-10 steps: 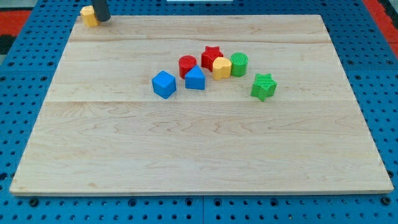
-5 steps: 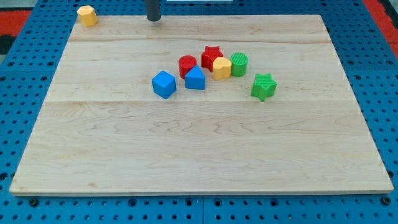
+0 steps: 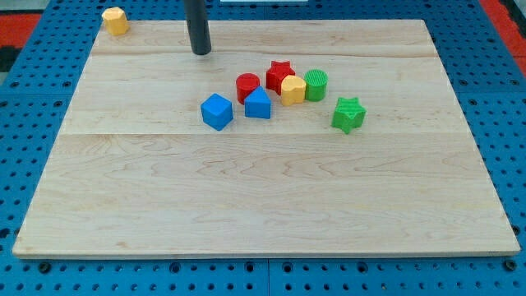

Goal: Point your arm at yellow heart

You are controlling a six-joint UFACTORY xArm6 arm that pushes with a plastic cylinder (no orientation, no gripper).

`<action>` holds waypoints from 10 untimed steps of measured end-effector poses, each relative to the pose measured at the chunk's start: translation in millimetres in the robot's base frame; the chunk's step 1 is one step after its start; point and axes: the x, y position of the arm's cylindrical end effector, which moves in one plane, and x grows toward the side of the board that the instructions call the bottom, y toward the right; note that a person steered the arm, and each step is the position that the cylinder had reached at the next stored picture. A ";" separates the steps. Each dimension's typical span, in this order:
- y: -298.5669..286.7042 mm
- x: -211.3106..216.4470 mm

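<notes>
A yellow block (image 3: 292,89), which looks heart-shaped, sits in a cluster at the board's middle, touching a red star (image 3: 279,74) and a green cylinder (image 3: 316,85). My tip (image 3: 200,52) is on the board toward the view's top, left of and above the cluster, about a hundred pixels from that yellow block and apart from every block. A second yellow block (image 3: 115,20), its shape unclear, sits at the board's top left corner.
A red cylinder (image 3: 247,86), a blue block with a pointed top (image 3: 257,104) and a blue cube (image 3: 217,111) lie on the cluster's left side. A green star (image 3: 348,113) lies to its right. The wooden board (image 3: 263,205) rests on a blue pegboard.
My tip has moved from the yellow block at the top left corner toward the view's right, then down the board toward the cluster. No block has moved.
</notes>
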 end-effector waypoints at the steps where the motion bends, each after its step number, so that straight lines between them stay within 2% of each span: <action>1: -32.7 17.7; 2: -61.0 41.0; 4: -115.9 144.6; 5: -112.4 200.6; 6: -70.1 254.0; 8: 96.6 233.1; 9: 140.5 209.9; 10: 142.6 182.6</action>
